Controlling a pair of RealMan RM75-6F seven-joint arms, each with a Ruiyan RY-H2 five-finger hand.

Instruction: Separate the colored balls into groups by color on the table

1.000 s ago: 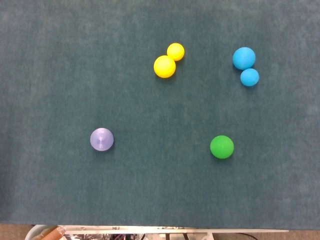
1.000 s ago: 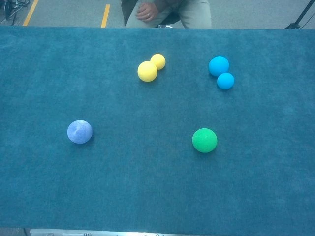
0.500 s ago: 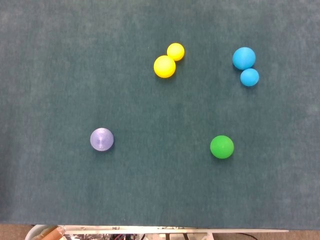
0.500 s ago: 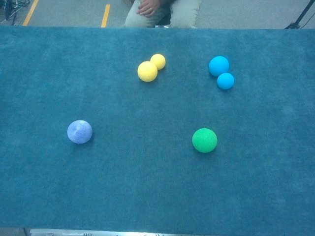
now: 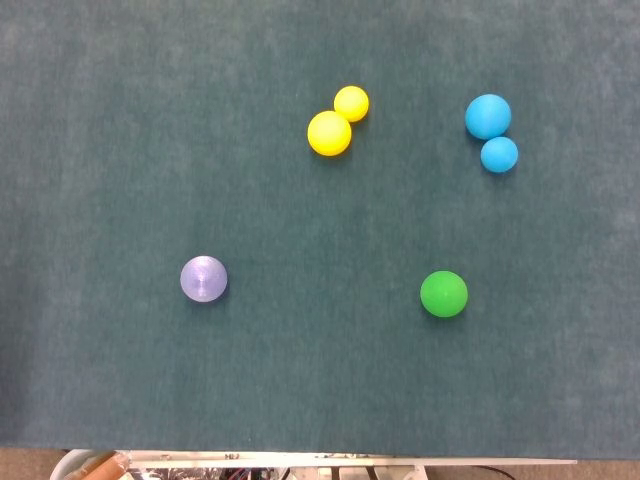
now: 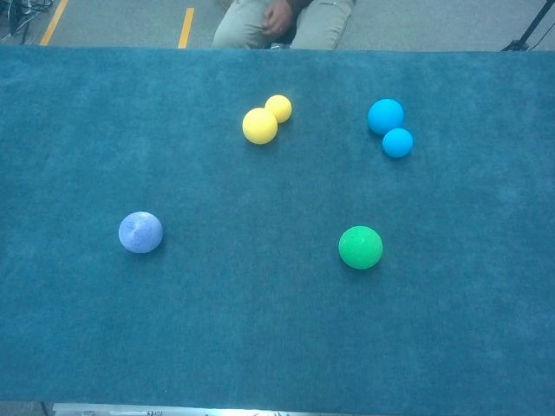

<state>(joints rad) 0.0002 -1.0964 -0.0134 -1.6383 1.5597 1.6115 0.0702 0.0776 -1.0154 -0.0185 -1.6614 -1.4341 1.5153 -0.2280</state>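
one teal cloth table (image 6: pixel 486 329) (person (image 6: pixel 282 22) seated beyond, grey floor (image 6: pixel 434 22)).

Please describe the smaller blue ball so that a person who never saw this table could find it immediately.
Look at the far right part of the teal table, where two bright blue balls lie touching, apart from the yellow pair to their left. The smaller blue ball is the one nearer the robot. Its neighbour, the larger blue ball, is clearly bigger.

Before me on the teal table (image 6: pixel 104 347): two yellow balls (image 6: pixel 260 126) touching, two blue balls (image 6: pixel 385 116) touching, a purple ball (image 6: pixel 140 232) and green ball (image 6: pixel 360 247) apart; a seated person (image 6: pixel 282 22) beyond.
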